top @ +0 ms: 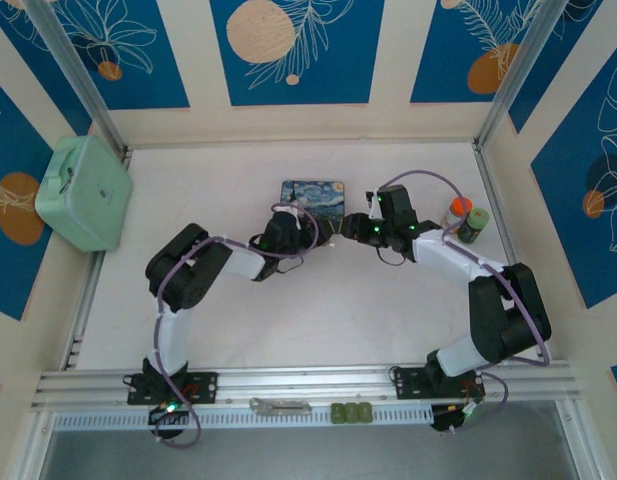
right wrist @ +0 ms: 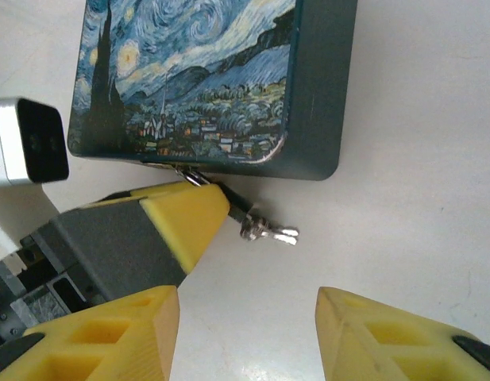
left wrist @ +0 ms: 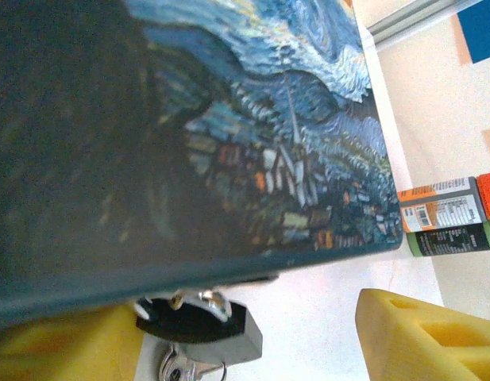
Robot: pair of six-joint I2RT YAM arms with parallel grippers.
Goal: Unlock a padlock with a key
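The padlock (left wrist: pixel 205 329) is found on the table (right wrist: pixel 419 198), tucked against the near edge of the painted tin (right wrist: pixel 205 79), with the key (right wrist: pixel 270 232) apparently already seated in it and sticking out away from the tin. In the right wrist view the key's long axis is seen running almost crosswise, tilted slightly down toward its outer end. It lies straight ahead of the right gripper (right wrist: pixel 246 305) and a little toward its right finger. That gripper is held open, with nothing between its pads, and is well placed to reach the key's free end. The left gripper (left wrist: pixel 252 313) is also spread wide. One yellow finger (right wrist: pixel 181 218) is set right beside the padlock body, perhaps touching it, while the other stands well clear, so nothing is clamped. No writing can be read on the tin, which bears only a starry night painting. Two bottles (left wrist: pixel 447 218) near the right wall carry orange and dark printed labels, too small to be made out.
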